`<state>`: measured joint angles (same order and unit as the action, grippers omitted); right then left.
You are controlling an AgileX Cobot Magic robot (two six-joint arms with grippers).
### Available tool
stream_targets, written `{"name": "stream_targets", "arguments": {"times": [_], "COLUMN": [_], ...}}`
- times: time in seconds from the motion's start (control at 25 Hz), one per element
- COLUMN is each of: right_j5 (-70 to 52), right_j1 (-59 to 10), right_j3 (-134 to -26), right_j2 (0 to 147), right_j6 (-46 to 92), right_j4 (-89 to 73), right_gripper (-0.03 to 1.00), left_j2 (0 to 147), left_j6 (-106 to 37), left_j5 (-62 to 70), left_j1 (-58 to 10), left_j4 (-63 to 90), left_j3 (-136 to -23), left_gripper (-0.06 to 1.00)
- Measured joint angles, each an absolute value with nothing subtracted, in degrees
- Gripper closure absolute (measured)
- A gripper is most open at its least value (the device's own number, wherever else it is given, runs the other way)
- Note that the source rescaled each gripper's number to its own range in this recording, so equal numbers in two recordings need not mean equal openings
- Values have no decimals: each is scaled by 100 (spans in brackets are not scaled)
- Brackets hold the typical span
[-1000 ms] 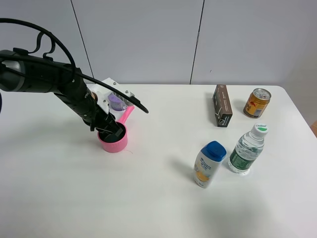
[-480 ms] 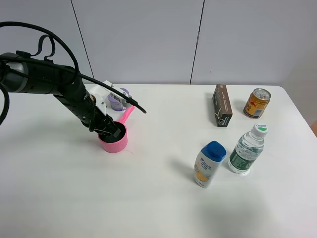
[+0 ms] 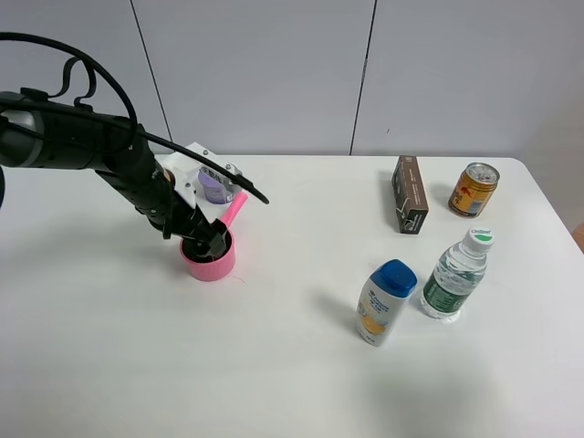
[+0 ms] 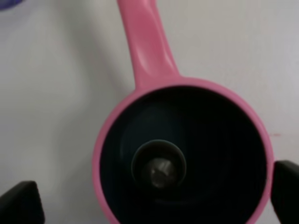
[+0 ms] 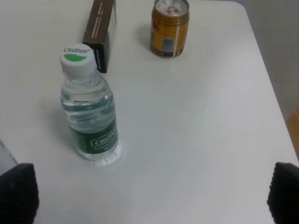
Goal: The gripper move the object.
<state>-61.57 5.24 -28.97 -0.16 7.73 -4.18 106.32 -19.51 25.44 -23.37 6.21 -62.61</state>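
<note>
The object [image 4: 160, 168], a tiny dark capsule with a flared rim, lies on the dark bottom of a pink cup [image 4: 149, 88] with a handle. My left gripper [image 4: 153, 196] is open right above the cup, with one black fingertip on each side of the cup's rim and nothing between them. In the exterior high view the left gripper [image 3: 213, 239] hangs over the pink cup [image 3: 208, 263] at the table's left; the object is hidden there. My right gripper [image 5: 149, 196] is open and empty above the table near a water bottle [image 5: 88, 107].
A purple round container [image 3: 216, 189] stands behind the cup. On the right are a brown box [image 3: 409, 193], a gold can [image 3: 474, 189], a water bottle [image 3: 454, 274] and a white bottle with a blue cap [image 3: 385, 303].
The left arm has shifted only slightly over the pink cup, first a little left, then back right. The cup and the other items have not moved.
</note>
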Motion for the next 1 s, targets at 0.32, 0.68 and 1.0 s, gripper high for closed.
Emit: {"name": "stream_targets", "arguments": {"times": [0.32, 0.68, 1.0], "right_j5": [-6157, -6157, -6157], "right_j1": [524, 524, 524], "right_j3": [-2897, -2897, -2897], "right_j2": [-16, -16, -16], "right_j6": [773, 773, 773], "right_j4": [-418, -418, -418], "right_gripper": [-3, -3, -3], "left_j2": [10452, 9467, 8280], "left_j6": [-1951, -1711, -1632], "left_j5": [2616, 2725, 3068], "left_j1": [-2337, -2151, -971], "left_j4": [609, 589, 157], "left_j3": [-6261, -6257, -6257], "left_gripper": [-5, -5, -5]}}
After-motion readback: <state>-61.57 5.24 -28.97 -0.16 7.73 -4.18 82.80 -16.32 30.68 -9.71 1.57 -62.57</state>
